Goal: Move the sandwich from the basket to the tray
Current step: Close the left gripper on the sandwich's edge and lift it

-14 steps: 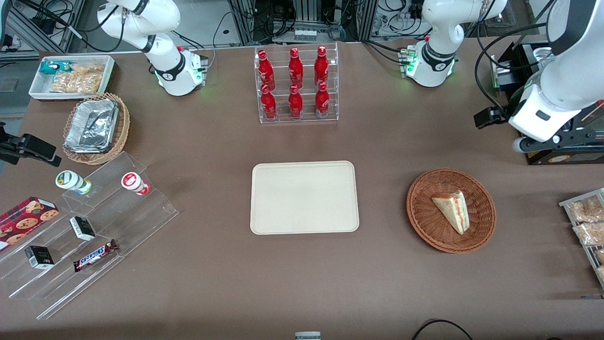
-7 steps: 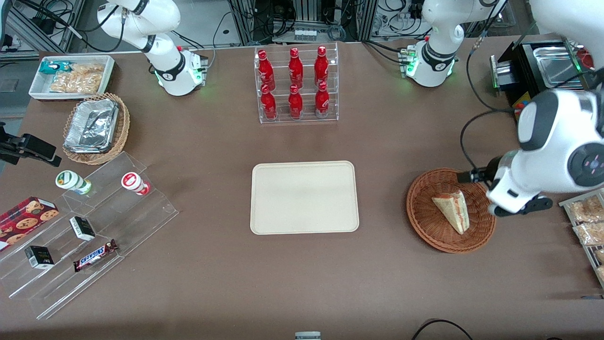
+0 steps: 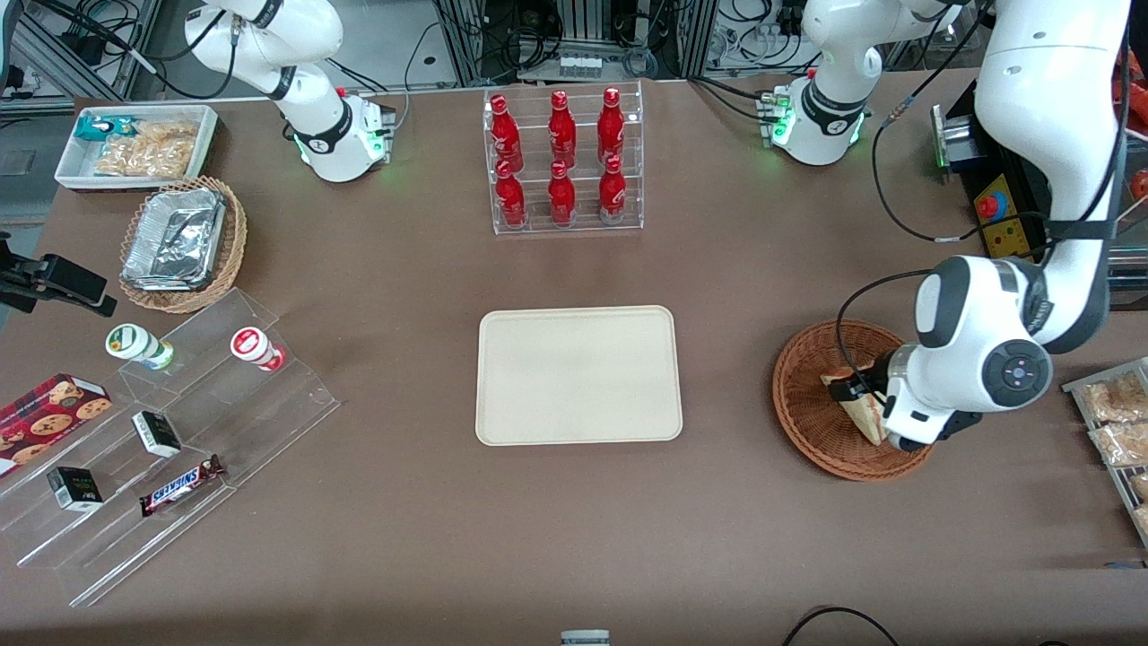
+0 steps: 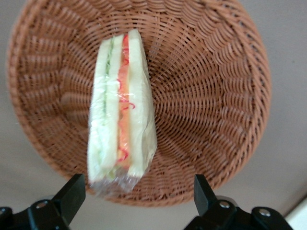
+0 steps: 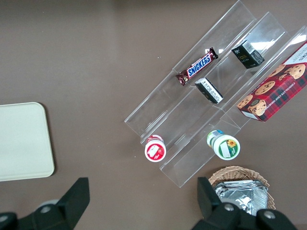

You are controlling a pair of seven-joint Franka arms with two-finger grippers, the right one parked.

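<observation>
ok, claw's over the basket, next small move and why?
Probably straight down, then close. The claw is open above the basket, fingers apart wider than the wrapped sandwich, which lies untouched in the basket, roughly centred between them.

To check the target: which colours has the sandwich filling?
Red-orange and pale green layers in the sandwich, clearest in the left wrist view; the open gripper hovers above.
</observation>
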